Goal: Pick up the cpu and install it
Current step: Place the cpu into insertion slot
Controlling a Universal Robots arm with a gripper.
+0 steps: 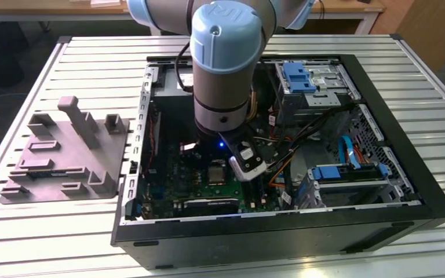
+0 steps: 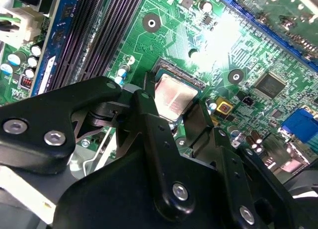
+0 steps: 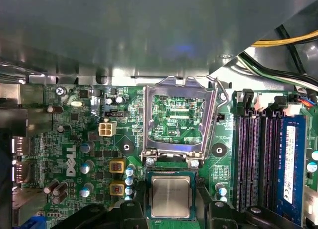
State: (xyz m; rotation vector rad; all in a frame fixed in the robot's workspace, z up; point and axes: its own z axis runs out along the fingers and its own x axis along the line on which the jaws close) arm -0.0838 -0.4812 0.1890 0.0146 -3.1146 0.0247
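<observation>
Gripper [image 2: 173, 110] is straddling cpu [image 3: 170, 196] at socket [image 1: 215, 174] in centre of exterior view, frame [image 3: 147, 119] standing open so chip can drop in; pinching or released, cannot tell.

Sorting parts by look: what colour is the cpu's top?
The cpu has a pale silver-grey top, clearest in the first wrist view.

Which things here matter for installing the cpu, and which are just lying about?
For the job:
cpu
open metal frame beside it

Lying about:
grey fixture
memory slots
blue drive clip
</observation>
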